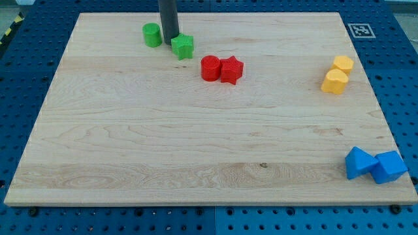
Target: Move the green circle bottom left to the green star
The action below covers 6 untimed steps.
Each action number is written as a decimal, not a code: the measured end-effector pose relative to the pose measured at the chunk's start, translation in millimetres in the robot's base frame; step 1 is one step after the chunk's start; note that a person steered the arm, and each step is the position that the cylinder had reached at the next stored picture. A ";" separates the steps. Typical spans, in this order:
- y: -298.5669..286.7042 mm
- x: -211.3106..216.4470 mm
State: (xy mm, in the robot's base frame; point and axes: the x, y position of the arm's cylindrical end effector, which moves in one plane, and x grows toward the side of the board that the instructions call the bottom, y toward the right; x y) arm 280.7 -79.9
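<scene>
Dark and straight, the rod ends in my tip point(170, 39), which grasps nothing and is set between the green circle block point(152, 34) on its left and the green star block point(183, 47) just to its right, far on the pale wooden board point(196, 143). The circle is judged light, rigid and easily slid; it should be pushed from its far left side, since off-centre contact may spin it aside.

Only the rod of the arm shows: a straight, round shaft of dark grey, nearly black, with a dull matte surface and a faintly lighter streak down its length. It has the same width all the way down, with no visible cables, screws or markings. My tip point(170, 39) is a plain, blunt, flat-cut end of that same dark colour.
</scene>
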 end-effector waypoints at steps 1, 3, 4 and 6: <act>0.4 -20.3; -28.4 -40.8; -50.3 -8.0; -46.7 30.5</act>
